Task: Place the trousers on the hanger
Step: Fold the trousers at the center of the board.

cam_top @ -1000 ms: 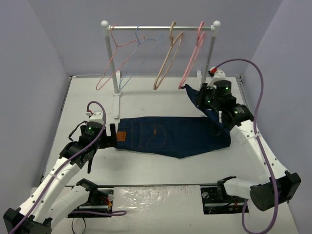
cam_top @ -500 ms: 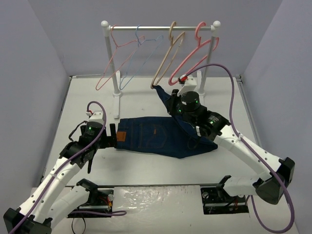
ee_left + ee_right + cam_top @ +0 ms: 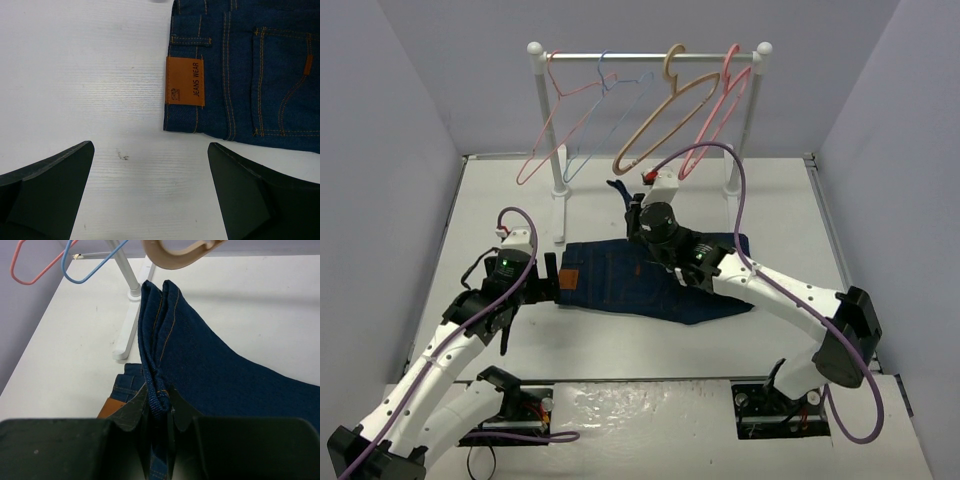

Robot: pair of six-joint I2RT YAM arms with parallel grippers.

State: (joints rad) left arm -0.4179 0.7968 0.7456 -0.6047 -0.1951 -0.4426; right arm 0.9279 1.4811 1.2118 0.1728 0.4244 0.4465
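White tabletop [image 3: 620, 345] walled in pale lilac carries the whole scene. Over its middle, the right gripper [image 3: 619, 190] is pinched tight on a folded edge of the trousers [image 3: 650, 280]; in the right wrist view the doubled denim [image 3: 200, 365] rises from between the closed fingers [image 3: 131, 412] in a narrow ridge, lifted clear of the table. Just past the top of that ridge hangs the rounded lower end of the hanger [image 3: 180, 252], close to the cloth but with a sliver of table showing between them. From above, the hanger [image 3: 665, 115] tilts down to the left from the rail [image 3: 650, 57] at the far side, with the light-blue hanger [image 3: 605, 110] to its left and a pink hanger [image 3: 720, 110] to its right; another pink hanger [image 3: 555, 130] hangs at the far left. The rest of the trousers lies flat on the table, waistband to the left. The left gripper [image 3: 550, 277] sits just left of that waistband, spread fully wide and holding nothing; its wrist view shows bare table between the fingers [image 3: 50, 170] and the tan JEANS WEAR patch [image 3: 185, 81] just beyond them.
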